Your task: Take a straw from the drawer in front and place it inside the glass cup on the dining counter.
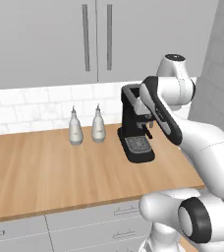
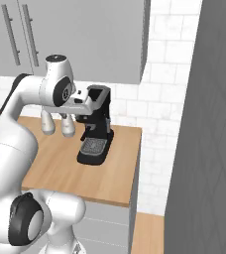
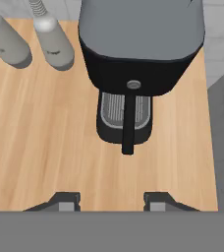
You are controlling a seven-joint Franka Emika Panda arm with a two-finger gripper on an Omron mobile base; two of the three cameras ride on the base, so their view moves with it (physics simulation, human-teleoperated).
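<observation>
Arm over light wood tabletop (image 1: 45, 167) w/ black coffee machine (image 1: 135, 129)

White tile backsplash, grey upper cabinets w/ bar handles, grey drawer fronts (image 1: 84, 224) below. Two grey soap bottles (image 1: 87, 126) left of machine. End effector (image 3: 113, 202) fingers spread, nothing between. No legible labels.

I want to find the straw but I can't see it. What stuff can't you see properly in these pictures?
- Coffee machine: in the left base view the arm covers its right side and top.
- Two grey bottles: in the right base view the arm hides their tops.
- Drawer fronts: cut off by the bottom edge of the left base view, all closed, so their insides are hidden.
- Tool: in the hand view just its fingertips rise, apart, nothing between them.
</observation>
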